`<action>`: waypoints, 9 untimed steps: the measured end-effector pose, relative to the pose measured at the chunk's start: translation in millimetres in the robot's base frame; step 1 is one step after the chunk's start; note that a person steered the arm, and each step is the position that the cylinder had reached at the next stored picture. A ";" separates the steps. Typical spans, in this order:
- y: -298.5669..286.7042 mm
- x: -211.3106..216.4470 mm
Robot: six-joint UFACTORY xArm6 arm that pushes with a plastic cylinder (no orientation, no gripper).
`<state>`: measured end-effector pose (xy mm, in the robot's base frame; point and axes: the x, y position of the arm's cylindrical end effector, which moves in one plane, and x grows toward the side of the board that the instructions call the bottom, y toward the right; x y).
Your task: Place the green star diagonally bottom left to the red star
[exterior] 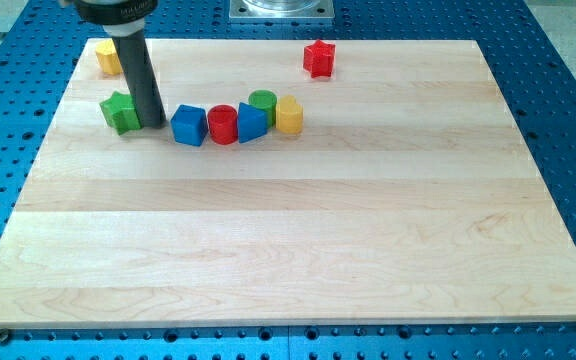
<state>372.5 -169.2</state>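
Observation:
The green star (pixel 120 111) lies near the view's top left on the wooden board (pixel 298 260). The red star (pixel 319 58) lies near the view's top, right of centre, far from the green star. My tip (pixel 154 124) is down on the board at the green star's right side, touching or nearly touching it, between the star and the blue cube (pixel 189 125).
A row right of my tip: blue cube, red cylinder (pixel 223 124), blue triangular block (pixel 251 122), green cylinder (pixel 262 102), yellow block (pixel 289 115). A yellow block (pixel 108 57) sits at the top left corner, partly behind the rod. A metal mount (pixel 282 9) stands at the top edge.

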 end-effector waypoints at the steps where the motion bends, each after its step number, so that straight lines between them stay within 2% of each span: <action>1: -36.6 2.3; 3: -59.0 34.1; 4: -85.7 22.2; 5: -84.4 1.6; 7: -11.6 -26.0; 8: -39.5 -33.3; 9: -65.5 -13.7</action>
<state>358.8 -234.7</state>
